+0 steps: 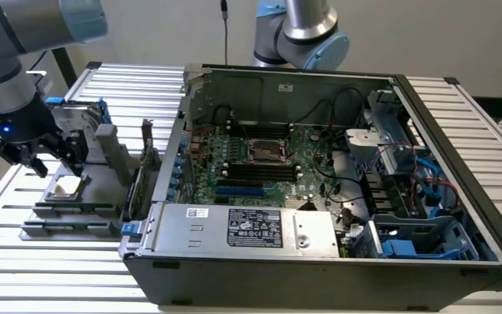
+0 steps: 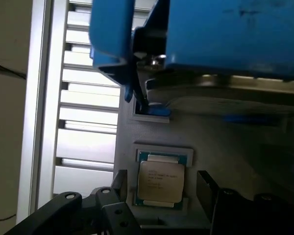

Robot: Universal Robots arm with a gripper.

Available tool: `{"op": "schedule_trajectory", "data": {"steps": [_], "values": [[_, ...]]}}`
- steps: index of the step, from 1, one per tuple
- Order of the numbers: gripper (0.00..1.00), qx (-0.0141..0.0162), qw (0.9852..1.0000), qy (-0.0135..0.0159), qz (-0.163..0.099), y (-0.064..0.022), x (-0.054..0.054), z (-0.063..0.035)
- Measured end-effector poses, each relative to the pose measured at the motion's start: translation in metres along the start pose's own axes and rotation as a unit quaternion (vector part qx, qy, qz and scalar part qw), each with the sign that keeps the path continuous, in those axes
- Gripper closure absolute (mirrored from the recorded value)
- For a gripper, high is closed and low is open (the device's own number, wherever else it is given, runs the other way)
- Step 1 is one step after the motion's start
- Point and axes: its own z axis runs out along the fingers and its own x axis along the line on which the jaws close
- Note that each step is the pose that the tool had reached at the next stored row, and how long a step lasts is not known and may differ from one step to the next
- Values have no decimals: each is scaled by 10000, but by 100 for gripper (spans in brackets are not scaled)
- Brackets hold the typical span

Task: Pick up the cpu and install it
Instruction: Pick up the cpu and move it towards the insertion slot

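Observation:
The cpu point(image 1: 66, 189) point(image 2: 160, 180), a small flat square chip with a silver top, lies in a recess of the grey parts holder point(image 1: 102, 176) at the exterior view's left. My gripper point(image 1: 57, 167) point(image 2: 162, 188) hangs just above it, open, one black finger point(image 2: 118, 182) on each side of the chip and apart from it. The open computer case point(image 1: 321, 275) lies to the exterior view's right, with the empty cpu socket point(image 1: 266, 152) in the middle of its green motherboard.
A silver hard drive in a blue bracket point(image 1: 81, 118) point(image 2: 225, 34) stands on the holder just behind the chip. Dark-green memory sticks point(image 1: 68, 210) lie in slots in front of it. A second robot arm point(image 1: 299, 33) rises behind the case. The slatted metal table point(image 1: 42, 261) carries everything.

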Motion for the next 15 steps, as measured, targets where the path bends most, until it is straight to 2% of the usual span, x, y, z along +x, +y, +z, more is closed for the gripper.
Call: {"op": "schedule_trajectory", "data": {"steps": [5,11,15], "values": [[33,2,10000,2,53,-21,1,77],[33,4,9998,17,186,-24,-8,96],[33,29,9998,28,219,-25,-14,107]]}}
